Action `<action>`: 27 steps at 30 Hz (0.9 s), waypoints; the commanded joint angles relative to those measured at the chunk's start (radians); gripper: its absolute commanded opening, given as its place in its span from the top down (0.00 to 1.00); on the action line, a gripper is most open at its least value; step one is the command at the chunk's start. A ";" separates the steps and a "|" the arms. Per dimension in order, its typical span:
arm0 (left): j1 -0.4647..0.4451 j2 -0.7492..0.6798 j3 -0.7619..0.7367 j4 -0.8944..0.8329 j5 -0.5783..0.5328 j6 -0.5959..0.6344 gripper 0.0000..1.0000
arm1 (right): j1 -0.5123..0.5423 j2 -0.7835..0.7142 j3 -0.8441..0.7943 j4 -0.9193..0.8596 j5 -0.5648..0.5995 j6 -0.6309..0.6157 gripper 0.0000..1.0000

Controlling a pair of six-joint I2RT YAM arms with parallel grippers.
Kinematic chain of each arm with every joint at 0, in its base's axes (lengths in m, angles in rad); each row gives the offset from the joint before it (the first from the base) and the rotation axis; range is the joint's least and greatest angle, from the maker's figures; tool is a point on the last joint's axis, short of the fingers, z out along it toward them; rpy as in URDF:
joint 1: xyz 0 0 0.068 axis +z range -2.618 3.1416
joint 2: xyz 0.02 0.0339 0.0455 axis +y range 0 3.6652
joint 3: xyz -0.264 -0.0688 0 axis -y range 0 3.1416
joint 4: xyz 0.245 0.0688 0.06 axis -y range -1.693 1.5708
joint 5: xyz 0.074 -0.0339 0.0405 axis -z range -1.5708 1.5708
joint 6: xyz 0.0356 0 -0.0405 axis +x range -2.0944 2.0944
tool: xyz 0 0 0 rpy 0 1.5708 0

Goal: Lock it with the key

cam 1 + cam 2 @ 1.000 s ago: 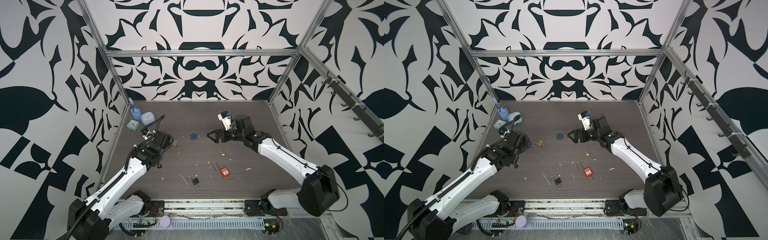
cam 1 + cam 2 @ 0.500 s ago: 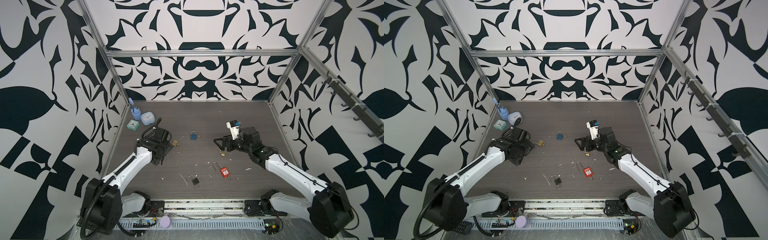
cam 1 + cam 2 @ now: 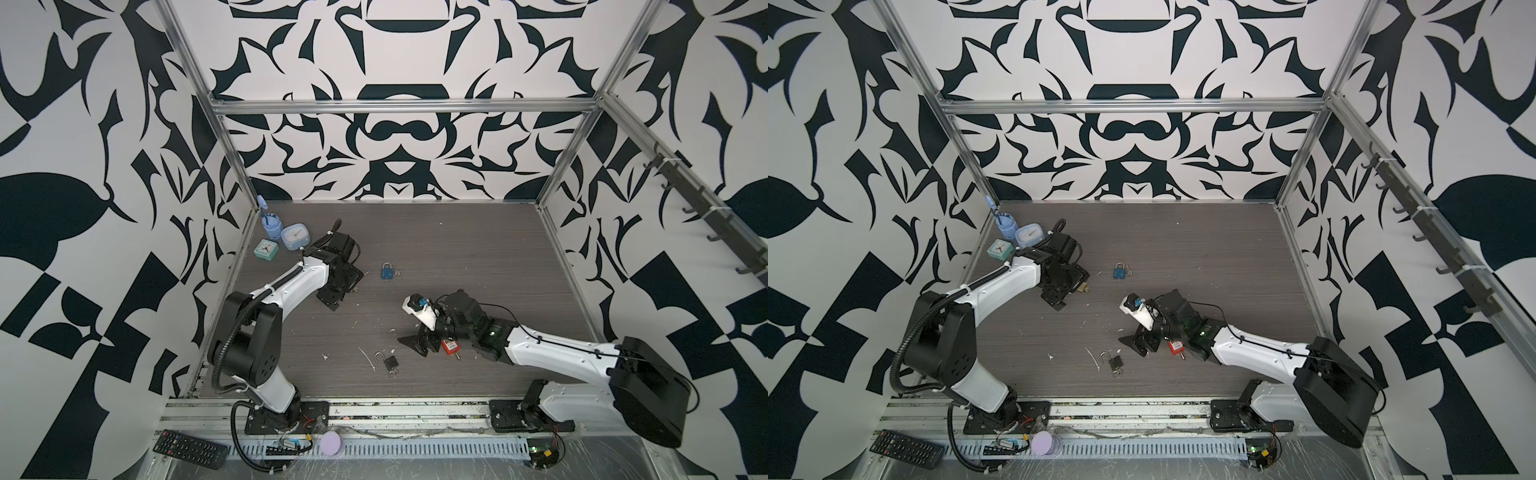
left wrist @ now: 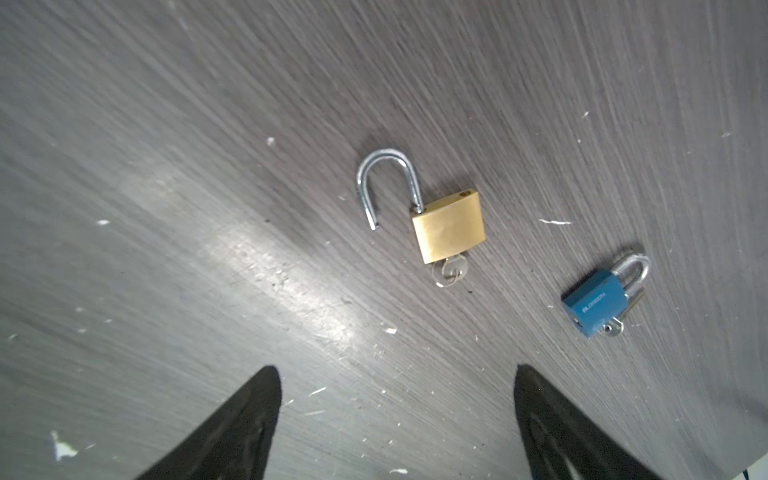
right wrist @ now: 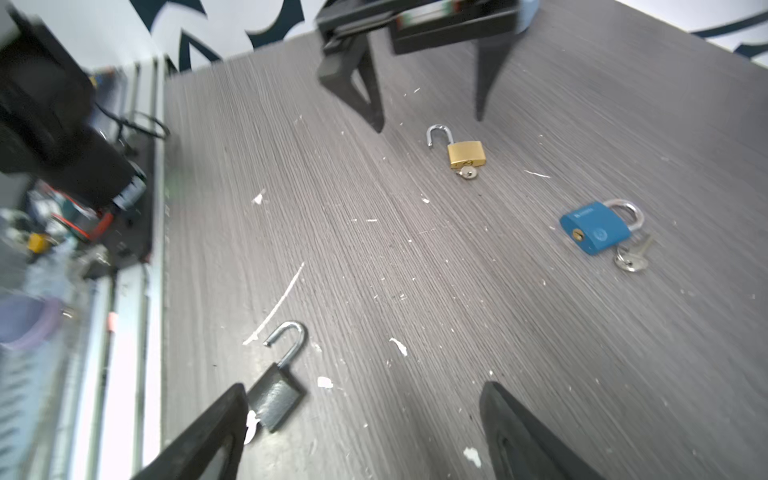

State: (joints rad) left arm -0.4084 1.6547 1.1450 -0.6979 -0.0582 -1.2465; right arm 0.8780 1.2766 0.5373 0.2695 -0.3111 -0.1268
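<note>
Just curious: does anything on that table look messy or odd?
White flecks and a long white sliver litter the grey wood-grain tabletop. The brass padlock and black padlock lie with shackles open; the blue padlock is shut.

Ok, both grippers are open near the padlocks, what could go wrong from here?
The brass padlock lies flat with its shackle swung open, so the left gripper could just slide it along the table. The black padlock lies close beside a right gripper finger and may get nudged away.
</note>
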 commanded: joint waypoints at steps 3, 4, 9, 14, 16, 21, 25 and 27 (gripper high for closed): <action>0.003 0.107 0.073 -0.029 0.040 -0.020 0.22 | 0.053 0.075 0.030 0.126 0.114 -0.156 0.10; 0.003 0.128 0.084 -0.028 0.047 -0.021 0.24 | 0.056 0.087 0.027 0.145 0.116 -0.160 0.09; 0.002 0.175 0.128 -0.048 0.021 -0.061 0.24 | 0.071 0.108 0.026 0.192 0.085 -0.173 0.08; 0.003 0.208 0.161 -0.075 -0.031 -0.082 0.24 | 0.074 0.143 0.022 0.248 0.078 -0.175 0.08; 0.003 0.230 0.179 -0.090 -0.036 -0.083 0.25 | 0.075 0.152 0.026 0.256 0.078 -0.167 0.08; 0.003 0.296 0.236 -0.123 -0.047 -0.091 0.27 | 0.076 0.167 0.027 0.281 0.078 -0.167 0.08; 0.002 0.339 0.268 -0.127 -0.054 -0.116 0.29 | 0.079 0.177 0.032 0.288 0.061 -0.162 0.08; -0.003 0.352 0.278 -0.127 -0.062 -0.130 0.31 | 0.081 0.179 0.035 0.288 0.053 -0.162 0.08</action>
State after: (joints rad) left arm -0.4088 1.9869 1.3983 -0.7666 -0.0902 -1.3331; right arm 0.9512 1.4609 0.5377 0.5117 -0.2356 -0.2909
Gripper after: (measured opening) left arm 0.699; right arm 0.923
